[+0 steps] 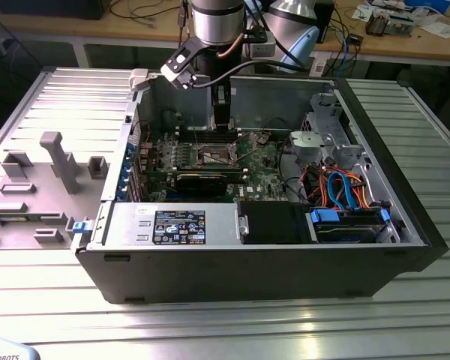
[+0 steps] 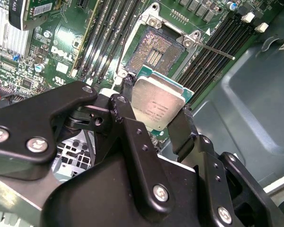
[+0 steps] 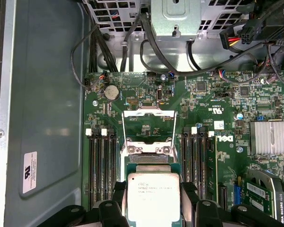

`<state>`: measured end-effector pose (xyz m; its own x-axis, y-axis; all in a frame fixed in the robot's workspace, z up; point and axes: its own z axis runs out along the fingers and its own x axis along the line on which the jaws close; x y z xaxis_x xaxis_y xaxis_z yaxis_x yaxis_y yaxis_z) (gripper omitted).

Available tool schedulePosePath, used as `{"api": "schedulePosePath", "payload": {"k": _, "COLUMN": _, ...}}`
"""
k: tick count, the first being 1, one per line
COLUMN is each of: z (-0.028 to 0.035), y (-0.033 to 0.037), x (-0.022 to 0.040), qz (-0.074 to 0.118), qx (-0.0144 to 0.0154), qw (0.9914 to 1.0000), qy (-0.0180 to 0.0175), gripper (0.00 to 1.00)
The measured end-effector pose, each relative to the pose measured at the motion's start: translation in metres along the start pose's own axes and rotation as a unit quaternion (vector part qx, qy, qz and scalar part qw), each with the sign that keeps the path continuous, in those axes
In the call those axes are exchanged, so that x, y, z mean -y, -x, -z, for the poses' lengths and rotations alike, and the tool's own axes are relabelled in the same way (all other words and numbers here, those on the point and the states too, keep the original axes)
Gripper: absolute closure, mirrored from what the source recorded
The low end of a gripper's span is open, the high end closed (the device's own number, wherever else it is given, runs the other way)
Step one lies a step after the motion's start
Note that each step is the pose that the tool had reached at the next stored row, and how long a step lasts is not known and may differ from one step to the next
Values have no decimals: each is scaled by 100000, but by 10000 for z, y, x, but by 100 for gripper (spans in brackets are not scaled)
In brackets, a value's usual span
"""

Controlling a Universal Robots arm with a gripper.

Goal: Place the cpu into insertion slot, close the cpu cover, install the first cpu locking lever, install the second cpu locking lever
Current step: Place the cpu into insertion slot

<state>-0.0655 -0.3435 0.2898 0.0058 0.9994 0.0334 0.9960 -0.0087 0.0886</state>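
My gripper (image 2: 155, 103) is shut on the cpu (image 2: 158, 99), a square chip with a silver-grey top, pinched by two opposite edges between black fingers (image 2: 180, 127). The chip hangs a little above the motherboard, beside and partly over the insertion slot (image 2: 154, 52), whose dark contact field lies bare inside its silvery rim. In the first wrist view the cpu (image 3: 153, 198) hides most of the socket, and the cpu cover (image 3: 148, 114) stands swung up beyond it. A thin locking lever (image 2: 217, 51) sticks out sideways. In the exterior view the gripper (image 1: 222, 136) reaches down into the open case just above the socket (image 1: 214, 156).
Long black memory slots (image 3: 102, 170) flank the socket on both sides. A black expansion card (image 1: 202, 180) lies in front of it. A finned heatsink (image 3: 270, 137), loose cables (image 3: 146, 38), the power supply (image 1: 172, 225) and the drive cage (image 1: 345, 202) crowd the case. Grey fixtures (image 1: 60, 161) stand outside.
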Motion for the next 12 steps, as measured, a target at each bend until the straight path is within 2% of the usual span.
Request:
{"api": "schedulePosePath", "payload": {"k": 4, "z": -1, "y": 0, "x": 0, "qz": -4, "qx": -3, "qw": 100000, "qy": 0, "gripper": 46}}
{"api": "schedulePosePath", "payload": {"k": 5, "z": -18, "y": 0, "x": 2, "qz": -18, "qx": -175, "qw": 100000, "qy": 15, "gripper": 46}}
{"api": "schedulePosePath", "payload": {"k": 6, "z": -55, "y": 2, "x": 5, "qz": -25, "qx": -274, "qw": 100000, "qy": 3, "gripper": 46}}
{"api": "schedulePosePath", "payload": {"k": 9, "z": -194, "y": 6, "x": 17, "qz": -23, "qx": -273, "qw": 100000, "qy": -1, "gripper": 46}}
{"api": "schedulePosePath", "payload": {"k": 12, "z": -262, "y": 9, "x": 23, "qz": -24, "qx": -269, "qw": 100000, "qy": -3, "gripper": 46}}
